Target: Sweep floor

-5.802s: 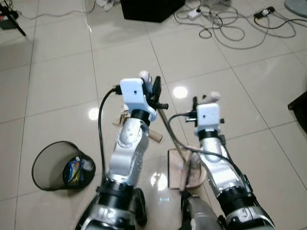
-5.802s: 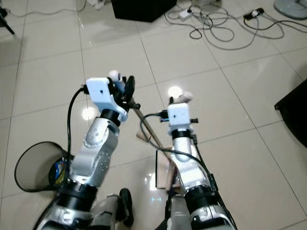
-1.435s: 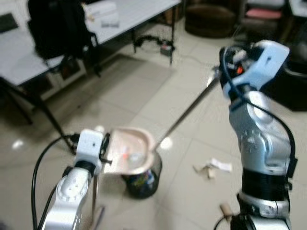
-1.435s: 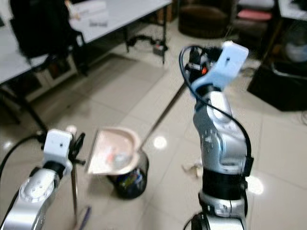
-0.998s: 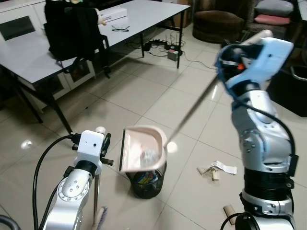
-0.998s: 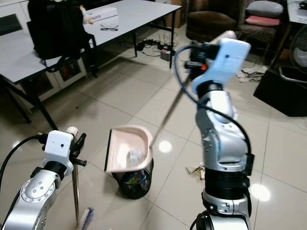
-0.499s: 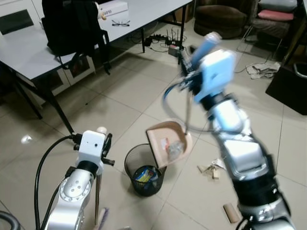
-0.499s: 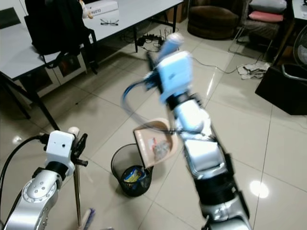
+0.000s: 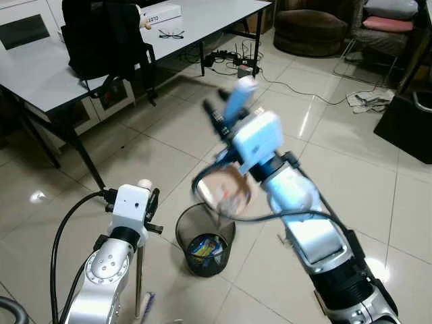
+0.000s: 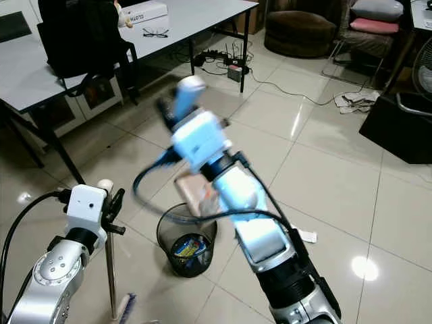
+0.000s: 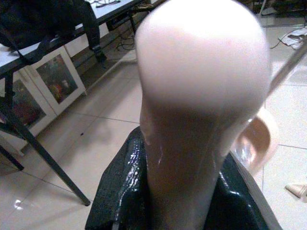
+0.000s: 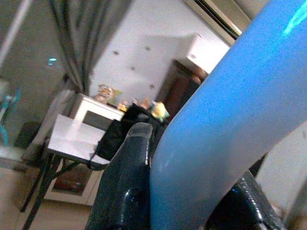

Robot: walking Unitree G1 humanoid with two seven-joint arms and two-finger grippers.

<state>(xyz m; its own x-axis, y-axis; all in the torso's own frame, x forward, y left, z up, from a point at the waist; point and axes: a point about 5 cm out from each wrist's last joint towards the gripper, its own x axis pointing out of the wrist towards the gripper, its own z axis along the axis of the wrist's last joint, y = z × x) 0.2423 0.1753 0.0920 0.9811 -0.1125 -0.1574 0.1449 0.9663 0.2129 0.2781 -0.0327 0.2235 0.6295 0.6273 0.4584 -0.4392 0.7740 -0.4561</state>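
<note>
dustpan swings in over the bin

the right gripper point(image 9: 233, 115) is clenched around the blue handle point(image 12: 225, 120) of the dustpan point(image 9: 226, 189), and the wrist view shows that handle pinned between its black fingers point(image 12: 125, 177). compared with half a second ago, the right arm has swept across toward the robot's left, and the pan now hangs just above the rim of the black mesh bin point(image 9: 204, 236) instead of off to one side of it. the arm is blurred, so it is mid-swing. a second ago the pan was held over the bin from the other side; it has since been lifted, turned and brought back.

the left gripper point(image 9: 145, 202) is clamped on the pale top of the broom stick point(image 11: 201, 110), which stands upright beside the bin with its bristles point(image 9: 144, 305) at the floor. this arm has barely shifted.

judging by the tilt, the pan is being tipped to shed its load into the bin, which already holds some coloured litter. whether the pan is empty cannot be told through the blur. scraps of paper point(image 10: 305, 235) lie on the tiles beyond the bin, so sweeping is likely not finished.
</note>
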